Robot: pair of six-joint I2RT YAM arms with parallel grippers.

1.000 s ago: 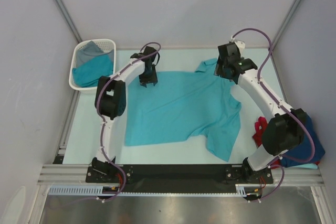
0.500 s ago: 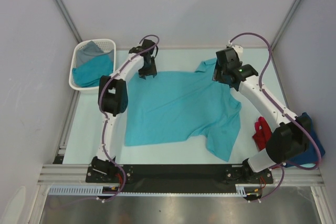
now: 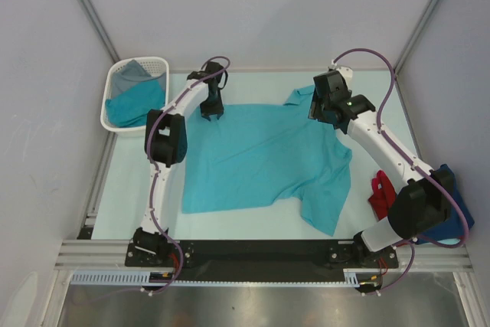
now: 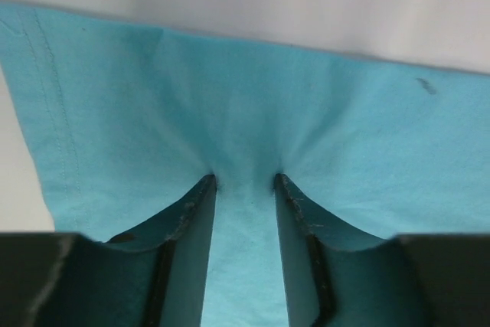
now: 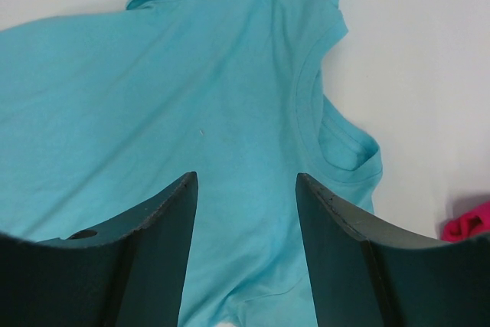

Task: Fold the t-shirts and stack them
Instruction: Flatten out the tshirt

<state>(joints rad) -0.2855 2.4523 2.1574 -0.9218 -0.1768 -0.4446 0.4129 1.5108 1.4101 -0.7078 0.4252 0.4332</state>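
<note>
Soft matt teal cloth t-shirt [image 3: 264,155]

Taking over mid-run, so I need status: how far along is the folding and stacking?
Done: nothing folded; the teal t-shirt lies spread flat. In hand: the left tool presses its far edge, cloth puckering between open jaws; the right tool hovers open above it. Left: every fold, then the red shirt, the navy shirt and two in the basket.

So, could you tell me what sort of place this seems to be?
Probably a robotics lab test cell: plain panel walls on aluminium framing, a left arm and right arm bolted to a table, and a teal t-shirt spread beside a white basket.
</note>
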